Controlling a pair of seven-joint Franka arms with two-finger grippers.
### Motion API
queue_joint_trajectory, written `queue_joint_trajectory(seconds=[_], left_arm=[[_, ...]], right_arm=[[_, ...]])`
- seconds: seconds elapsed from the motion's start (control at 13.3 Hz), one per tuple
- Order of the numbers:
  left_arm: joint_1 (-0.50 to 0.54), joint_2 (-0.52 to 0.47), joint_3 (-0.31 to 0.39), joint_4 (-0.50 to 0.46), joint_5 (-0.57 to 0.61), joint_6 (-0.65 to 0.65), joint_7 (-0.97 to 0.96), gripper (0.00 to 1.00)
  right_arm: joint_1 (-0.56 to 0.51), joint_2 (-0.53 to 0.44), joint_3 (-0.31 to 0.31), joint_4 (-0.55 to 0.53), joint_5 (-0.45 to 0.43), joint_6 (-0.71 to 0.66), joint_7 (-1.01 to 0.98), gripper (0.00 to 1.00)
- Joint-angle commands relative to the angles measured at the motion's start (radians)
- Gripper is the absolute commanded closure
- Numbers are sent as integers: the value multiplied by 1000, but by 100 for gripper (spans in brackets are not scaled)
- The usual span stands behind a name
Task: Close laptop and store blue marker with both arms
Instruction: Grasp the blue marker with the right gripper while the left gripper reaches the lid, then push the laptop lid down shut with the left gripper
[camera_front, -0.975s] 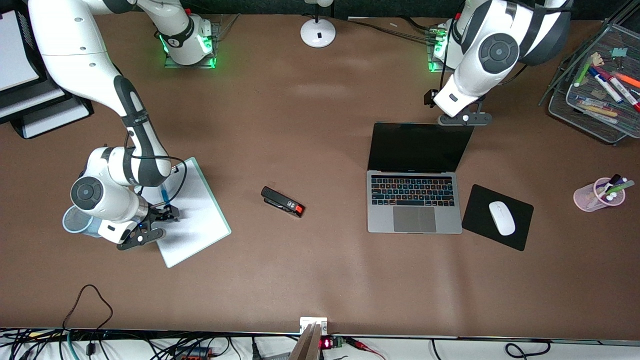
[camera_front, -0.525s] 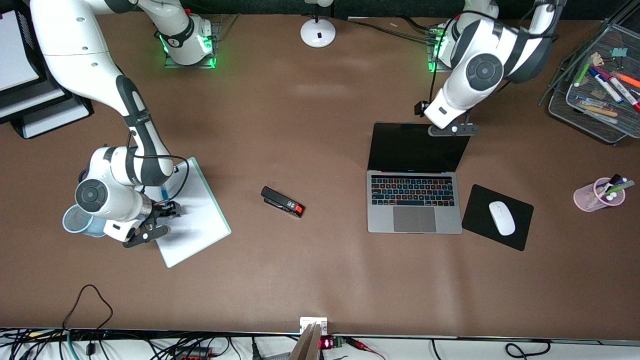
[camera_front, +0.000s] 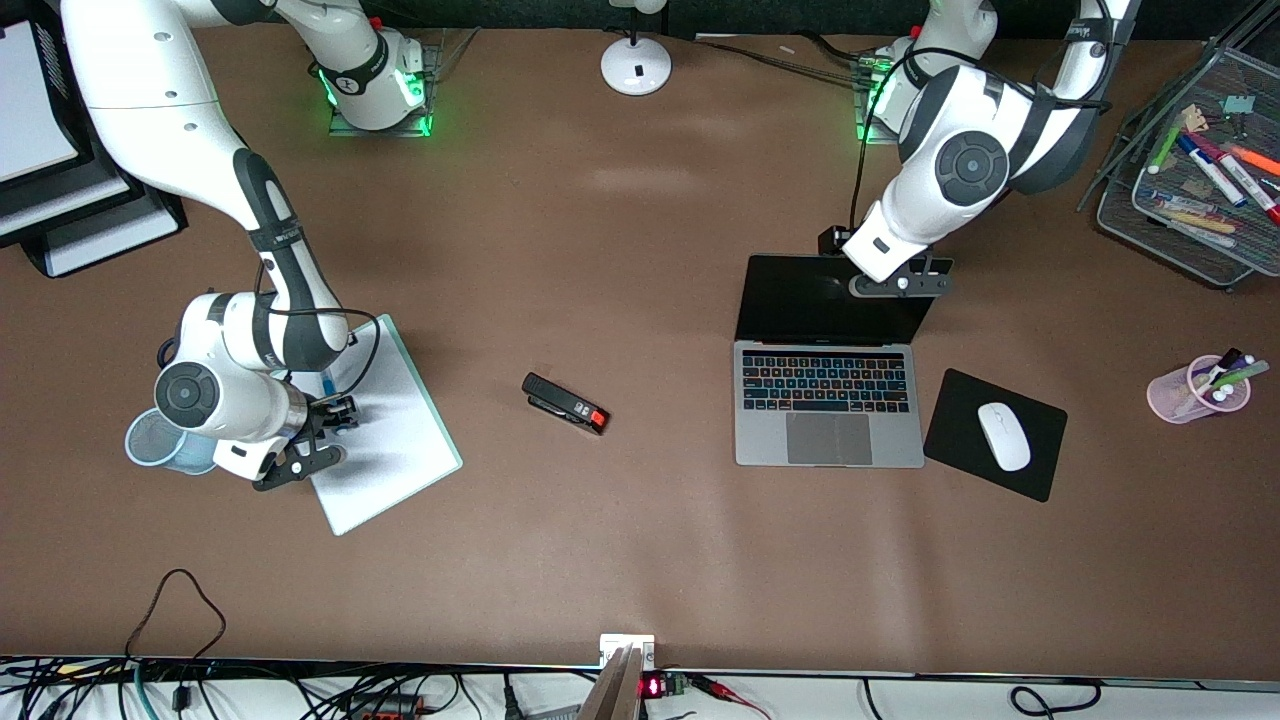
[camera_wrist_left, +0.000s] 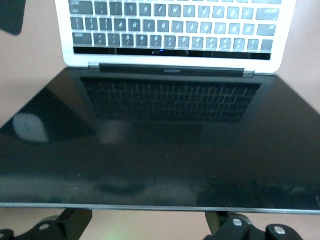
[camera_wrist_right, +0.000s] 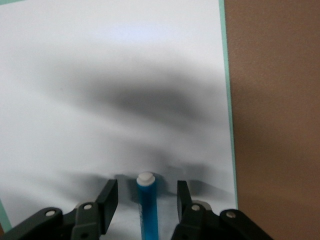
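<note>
Right gripper (camera_wrist_right: 145, 200), fingers spread, straddles the slim cylindrical marker (camera_wrist_right: 146, 205) on a smooth white board (camera_front: 385, 430). Left gripper (camera_front: 895, 285), fingers spread, meets the laptop's (camera_front: 828, 400) glossy lid at its 12 o'clock edge.

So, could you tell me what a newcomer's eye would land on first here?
Probably the open laptop toward the left arm's end of the table, its keys lit, with the left gripper at the top edge of its black screen. Next, the right gripper, open astride the blue marker lying on the white board.
</note>
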Motion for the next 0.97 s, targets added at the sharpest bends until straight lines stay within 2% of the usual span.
queue_joint_trajectory(seconds=[0.0, 0.07, 0.3, 0.67, 0.9], left_arm=[[9, 87, -3, 82, -5, 24, -4, 0], [9, 107, 0, 107, -5, 24, -4, 0], [12, 177, 1, 185, 36, 36, -4, 0], [11, 305, 27, 301, 41, 51, -4, 0], [9, 363, 44, 328, 76, 131, -4, 0]], right_arm=[[-6, -11, 3, 2, -4, -15, -20, 52], [-6, -11, 3, 2, -4, -15, -20, 53], [-6, -11, 3, 4, -4, -15, -19, 64], [-6, -8, 3, 4, 0, -11, -19, 65], [-6, -6, 3, 5, 0, -10, -19, 65]])
